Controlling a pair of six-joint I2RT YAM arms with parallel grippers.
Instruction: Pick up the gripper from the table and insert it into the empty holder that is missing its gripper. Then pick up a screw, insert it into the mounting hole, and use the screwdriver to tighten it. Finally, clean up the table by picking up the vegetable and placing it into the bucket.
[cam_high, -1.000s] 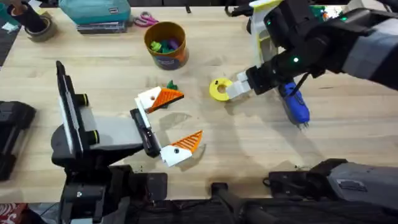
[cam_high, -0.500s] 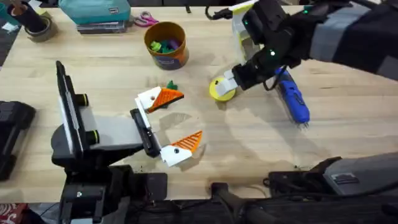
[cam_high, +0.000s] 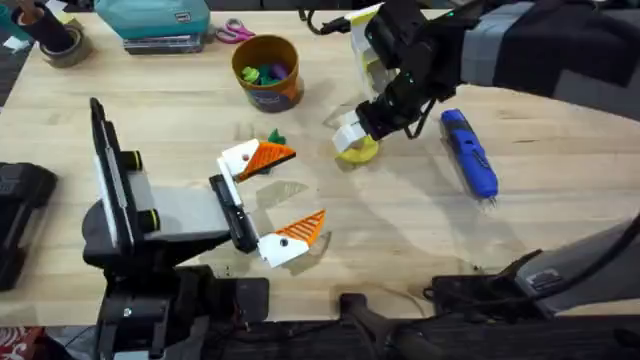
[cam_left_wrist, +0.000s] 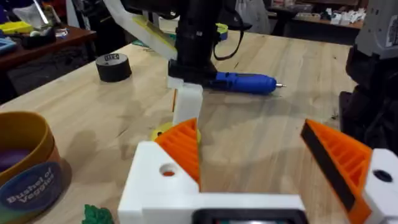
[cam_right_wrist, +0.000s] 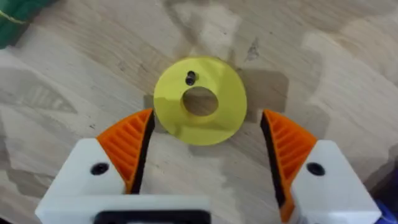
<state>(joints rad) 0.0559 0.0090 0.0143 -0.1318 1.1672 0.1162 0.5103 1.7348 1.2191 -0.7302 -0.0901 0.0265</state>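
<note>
The pale wooden surface (cam_high: 560, 240) carries the bucket (cam_high: 267, 72) near its far edge, with pink scissors (cam_high: 236, 32) behind it. The blue screwdriver (cam_high: 470, 152) lies flat at the right. A yellow ring-shaped disc (cam_high: 358, 148) rests near the middle, and the small green vegetable (cam_high: 275, 137) lies left of it.

Clearance inventory, my own reach.

Right gripper (cam_right_wrist: 205, 155): my fingers stand apart over the yellow disc (cam_right_wrist: 199, 100), bare table (cam_high: 400, 240) on either side of it.

Left gripper (cam_high: 275, 195): jaws spread wide, open wood between them; the vegetable (cam_high: 275, 137) lies just beside the far finger.

Obstacles: screwdriver (cam_high: 470, 152) lying beside my right arm; bucket (cam_high: 267, 72) near the far edge; tape roll (cam_left_wrist: 114, 66) beyond it.

Free lane: the broad bare wood in front of the screwdriver.
</note>
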